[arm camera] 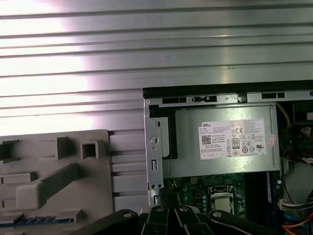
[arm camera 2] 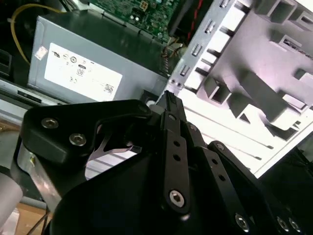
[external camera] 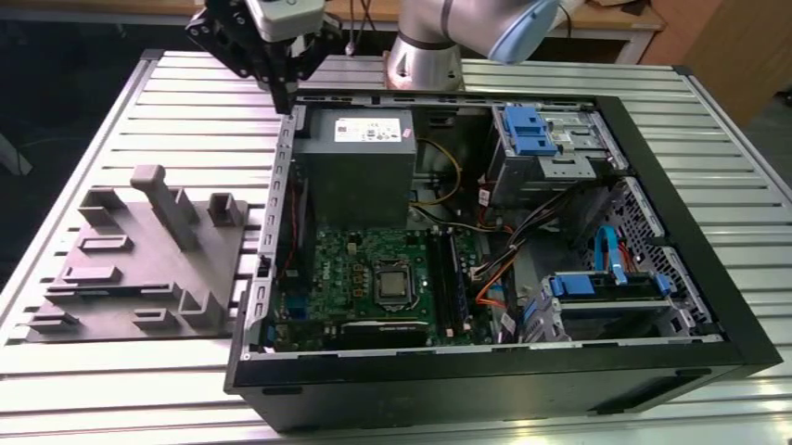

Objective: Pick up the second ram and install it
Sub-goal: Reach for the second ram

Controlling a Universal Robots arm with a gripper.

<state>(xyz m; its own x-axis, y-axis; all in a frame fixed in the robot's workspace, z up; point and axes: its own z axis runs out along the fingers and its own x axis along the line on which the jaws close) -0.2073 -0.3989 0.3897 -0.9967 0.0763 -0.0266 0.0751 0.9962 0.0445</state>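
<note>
Second ram (arm camera: 32, 221): thin dark stick with a bluish row along it, standing on its long edge in the grey moulded plastic fixture (external camera: 136, 269), well apart from the pincer, toward the exterior view's left of it and nearer that camera. Seen in the first wrist view at the fixture's edge, partly cut off. Not gripped, not yet in the computer. Fixture resting on the ribbed silver metal worktop (external camera: 161, 102), just beside the case wall.

Black two-fingered pincer (external camera: 287, 100) hanging from the silver and pale blue robot arm (external camera: 495, 28), tips over a corner of the open black computer case (external camera: 693, 260); contact with the rim impossible to tell. Fingers (arm camera 2: 171, 147) pressed together, nothing visible between them.

Just beyond the tips, inside the case: grey metal power supply box (external camera: 352, 158) with a white label. Past that, farther from the pincer: green motherboard (external camera: 352, 269) with its square silver processor (external camera: 393, 283). Farthest toward the exterior view's right of the pincer: grey drive cages with blue plastic latches (external camera: 526, 130).
</note>
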